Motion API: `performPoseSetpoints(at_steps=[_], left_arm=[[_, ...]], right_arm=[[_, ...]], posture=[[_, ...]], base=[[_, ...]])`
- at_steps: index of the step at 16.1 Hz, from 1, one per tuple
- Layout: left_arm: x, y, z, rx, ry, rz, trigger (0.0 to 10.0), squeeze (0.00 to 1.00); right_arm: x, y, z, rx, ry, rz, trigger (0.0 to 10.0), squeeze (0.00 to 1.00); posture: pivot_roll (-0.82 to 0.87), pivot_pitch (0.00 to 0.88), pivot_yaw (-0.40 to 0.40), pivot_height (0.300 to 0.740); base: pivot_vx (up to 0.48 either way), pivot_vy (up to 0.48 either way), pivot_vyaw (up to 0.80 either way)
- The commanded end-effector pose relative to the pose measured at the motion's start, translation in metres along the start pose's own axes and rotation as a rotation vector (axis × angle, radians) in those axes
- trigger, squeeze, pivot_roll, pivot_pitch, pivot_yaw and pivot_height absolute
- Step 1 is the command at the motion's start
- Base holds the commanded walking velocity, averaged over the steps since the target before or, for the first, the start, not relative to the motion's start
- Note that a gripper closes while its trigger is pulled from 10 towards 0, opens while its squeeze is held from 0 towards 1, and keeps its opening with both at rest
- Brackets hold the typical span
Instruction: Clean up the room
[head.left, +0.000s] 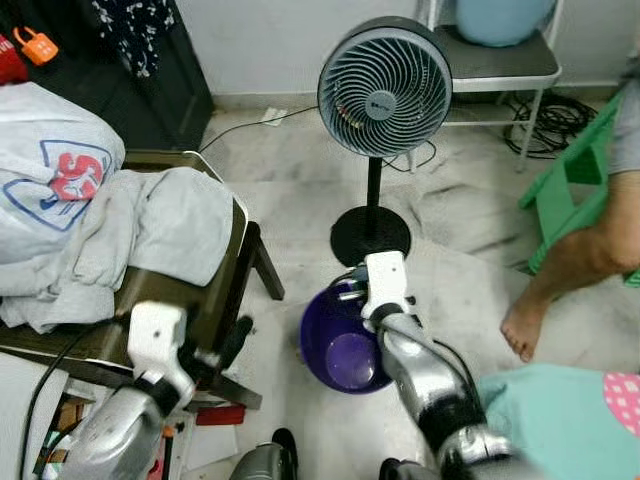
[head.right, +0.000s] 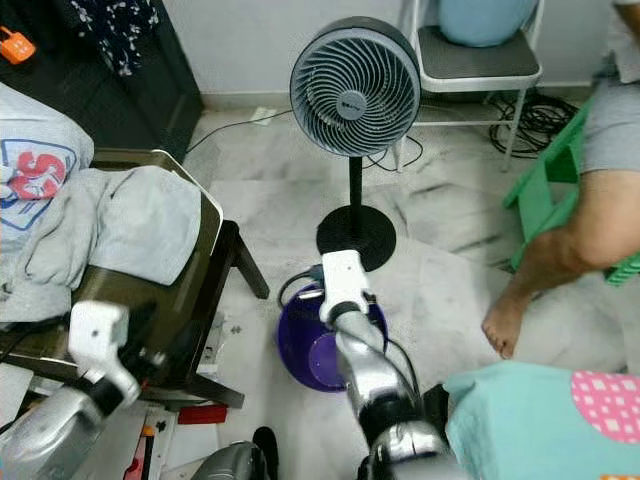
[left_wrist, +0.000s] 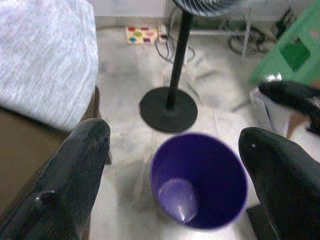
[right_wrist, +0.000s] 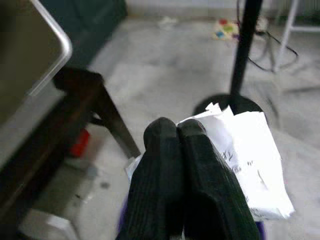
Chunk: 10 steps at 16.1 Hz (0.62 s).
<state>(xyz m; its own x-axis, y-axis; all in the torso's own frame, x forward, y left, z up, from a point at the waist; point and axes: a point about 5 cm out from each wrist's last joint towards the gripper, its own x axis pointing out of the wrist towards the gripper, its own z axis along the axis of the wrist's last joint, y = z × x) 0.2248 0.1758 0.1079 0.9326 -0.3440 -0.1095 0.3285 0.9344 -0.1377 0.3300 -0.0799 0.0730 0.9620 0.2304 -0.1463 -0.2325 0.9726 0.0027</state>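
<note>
right gripper (right_wrist: 176, 132) hangs above the purple bin (head.left: 345, 350), fingers pinched on crumpled paper (right_wrist: 245, 160); release off-centre and the paper could catch the rim or drift toward the fan base (head.left: 370, 235). left gripper (left_wrist: 175, 165) spread wide, empty, facing the bin.

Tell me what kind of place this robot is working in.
Most likely a lived-in room of a home: a standing fan on a marble-look floor, a chair heaped with laundry, and a purple bin. The right gripper holds crumpled paper above that bin.
</note>
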Motion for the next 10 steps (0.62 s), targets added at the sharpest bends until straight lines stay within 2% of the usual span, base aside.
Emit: performPoseSetpoints(at_steps=[1, 4, 5, 7, 10], left_arm=[[0.005, -0.005, -0.006, -0.022, 0.0, 0.02, 10.0, 0.0], [0.014, -0.014, -0.007, -0.047, -0.016, 0.004, 10.0, 0.0], [0.022, -0.023, -0.01, -0.072, -0.027, -0.018, 10.0, 0.0], [0.032, -0.028, -0.011, -0.081, -0.045, -0.034, 10.0, 0.0], [0.044, -0.031, -0.006, -0.082, -0.08, -0.058, 10.0, 0.0]], right_arm=[[-0.013, -0.002, 0.003, 0.03, -0.034, 0.032, 10.0, 0.0], [-0.022, -0.012, 0.007, 0.014, -0.059, 0.013, 10.0, 0.0], [-0.032, -0.023, 0.011, 0.034, -0.086, -0.023, 10.0, 0.0], [-0.039, -0.029, 0.014, 0.038, -0.083, -0.035, 10.0, 0.0], [-0.037, -0.03, 0.017, 0.045, -0.097, -0.027, 10.0, 0.0]], posture=[[0.04, 0.181, 0.076, 0.74], [0.0, 0.158, 0.072, 0.74], [-0.04, 0.126, 0.072, 0.74], [-0.06, 0.098, 0.074, 0.74], [-0.08, 0.076, 0.074, 0.74]], base=[[0.0, 0.0, 0.0], [0.0, 0.0, 0.0], [0.0, 0.0, 0.0], [0.0, 0.0, 0.0], [0.0, 0.0, 0.0]])
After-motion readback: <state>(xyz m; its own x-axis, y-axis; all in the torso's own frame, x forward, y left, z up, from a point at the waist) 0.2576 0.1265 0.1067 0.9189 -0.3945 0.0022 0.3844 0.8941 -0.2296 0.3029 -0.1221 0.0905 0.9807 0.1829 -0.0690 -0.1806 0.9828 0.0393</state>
